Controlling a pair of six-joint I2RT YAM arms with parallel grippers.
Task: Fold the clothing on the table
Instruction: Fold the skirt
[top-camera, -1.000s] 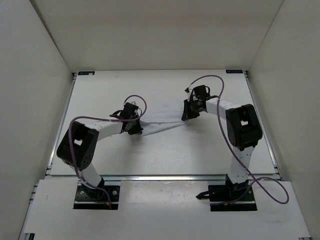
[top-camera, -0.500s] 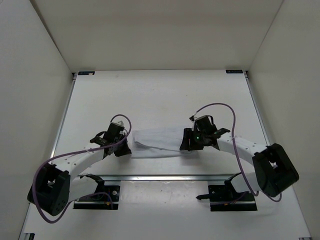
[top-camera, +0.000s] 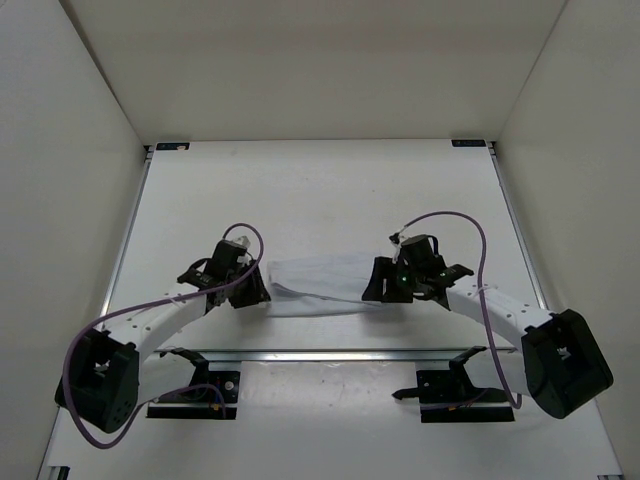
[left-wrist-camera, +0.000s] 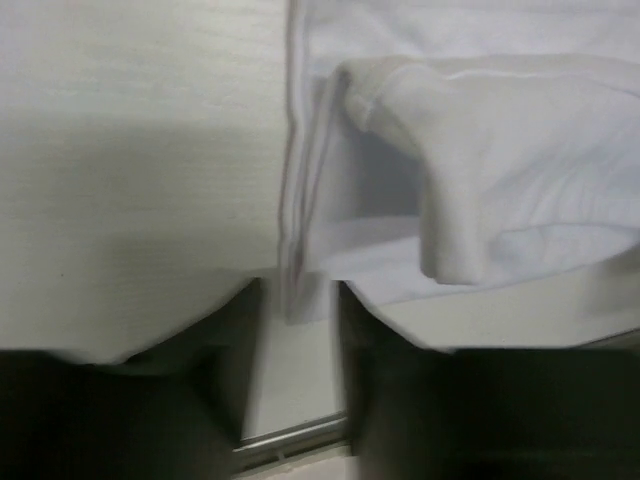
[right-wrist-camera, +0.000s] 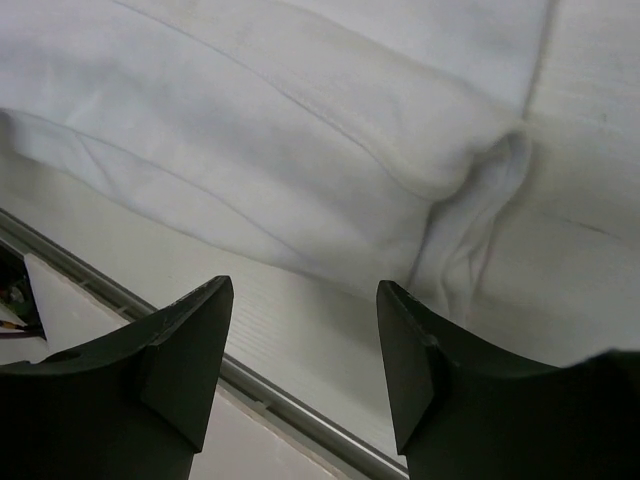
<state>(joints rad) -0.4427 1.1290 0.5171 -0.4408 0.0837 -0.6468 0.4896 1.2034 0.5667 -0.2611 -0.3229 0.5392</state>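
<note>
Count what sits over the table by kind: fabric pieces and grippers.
Fabric pieces: 1, the clothing, white
Grippers: 2, the left gripper and the right gripper, both black
Total: 3

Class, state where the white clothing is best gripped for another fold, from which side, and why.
The clothing lies as a left-to-right band; grip its bunched right end, probably coming from the right with the right pincer, since gathered layers form a pinchable ridge.
</note>
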